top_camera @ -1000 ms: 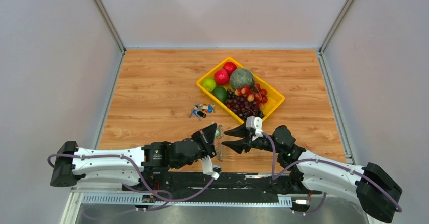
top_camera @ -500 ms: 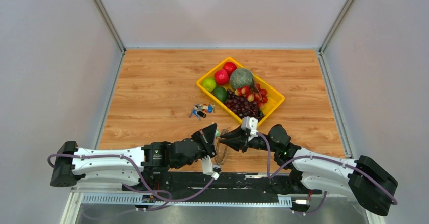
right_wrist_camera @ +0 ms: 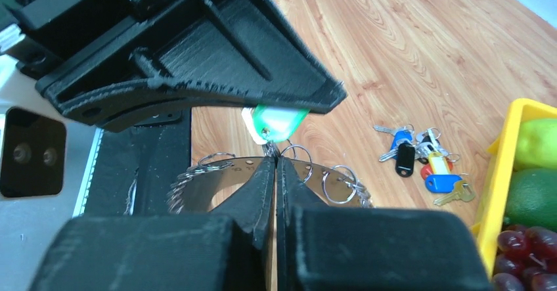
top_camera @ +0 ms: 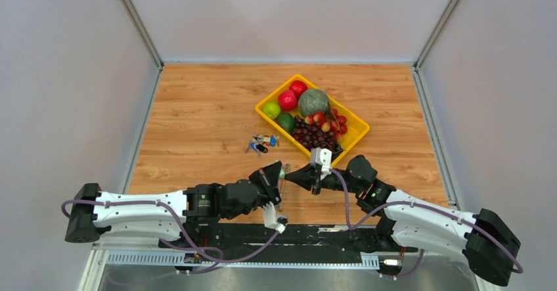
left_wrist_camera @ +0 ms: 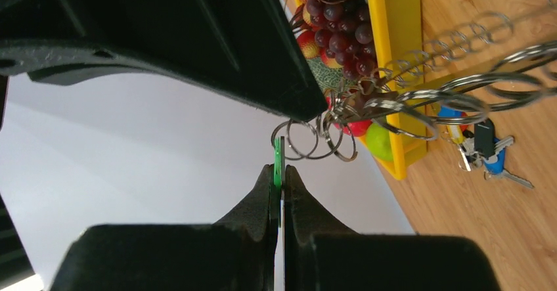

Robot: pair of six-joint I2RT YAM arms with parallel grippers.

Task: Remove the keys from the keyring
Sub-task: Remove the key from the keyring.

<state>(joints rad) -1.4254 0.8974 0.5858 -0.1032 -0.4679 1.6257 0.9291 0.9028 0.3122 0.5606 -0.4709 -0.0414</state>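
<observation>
1. We are seeing the left end effector (left_wrist_camera: 278,173) pressing its fingers together on the green tag (left_wrist_camera: 278,159), pinching it edge-on.
2. The right end effector (right_wrist_camera: 276,163) is pressing its fingers together against the keyring (right_wrist_camera: 223,176), just below that tag. We cannot tell whether any metal is sitting between them.
3. The keyring is sitting between the two end effectors, towards the near edge of the counter (top_camera: 197,107). Small split rings are lining it in a saw-toothed row, and some are dangling beside the tag.
4. Farther out, a small bunch of coloured keys (top_camera: 261,143) is lying on the counter, just beside the yellow tray (top_camera: 356,132).
5. The tray is sitting at an angle and holding fruit:
   - a netted melon (top_camera: 313,102)
   - two red fruits (top_camera: 288,99) touching each other
   - a light green lime (top_camera: 271,110)
   - a darker green fruit (top_camera: 286,121)
   - dark grapes (top_camera: 315,136) filling the near end
   - red grapes (top_camera: 330,119) lying between the melon and the dark bunch
</observation>
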